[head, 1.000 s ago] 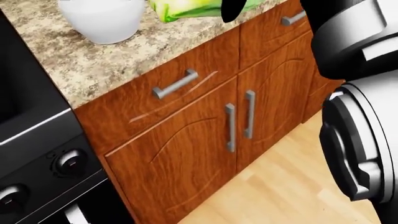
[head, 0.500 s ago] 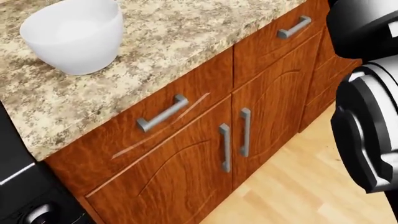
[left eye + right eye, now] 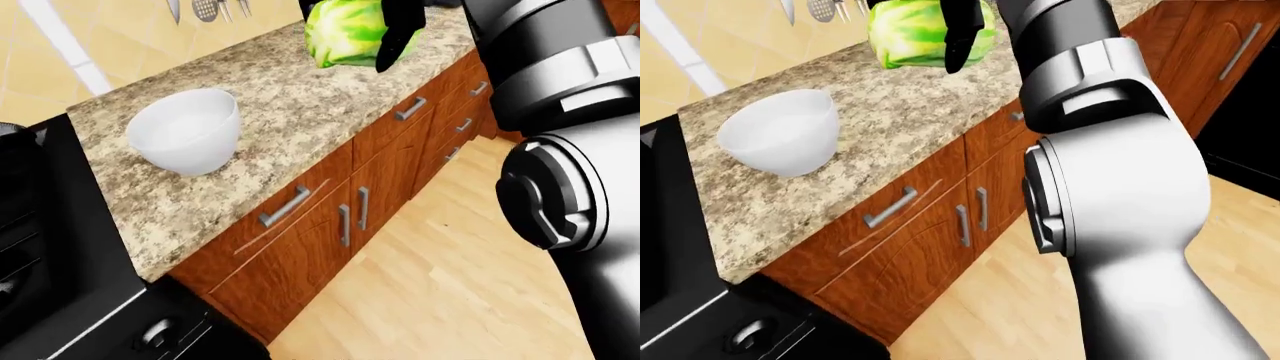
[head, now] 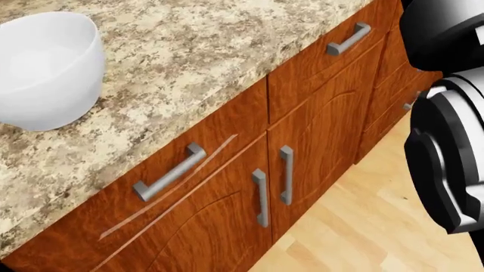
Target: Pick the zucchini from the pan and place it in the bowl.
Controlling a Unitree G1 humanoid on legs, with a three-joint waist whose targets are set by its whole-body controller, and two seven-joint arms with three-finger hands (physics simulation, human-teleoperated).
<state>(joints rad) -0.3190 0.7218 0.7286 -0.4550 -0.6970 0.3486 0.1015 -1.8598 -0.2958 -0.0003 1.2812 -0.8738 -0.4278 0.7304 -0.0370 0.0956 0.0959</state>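
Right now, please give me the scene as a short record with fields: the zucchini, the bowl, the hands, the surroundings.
zucchini: green, held above the counter, at the top of the left-eye view
right hand: black fingers closed round the zucchini
left hand: not in view
bowl: white, upright on the counter, empty, left of the zucchini
counter: speckled stone over wooden cabinets
pan: not in view

No readable text, label, brand, number or sign anywhere in these three views.

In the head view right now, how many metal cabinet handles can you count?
5: one drawer handle at lower left, two vertical door handles at centre, another drawer handle at upper right, and a partly hidden one further back beside the arm; others may be hidden.
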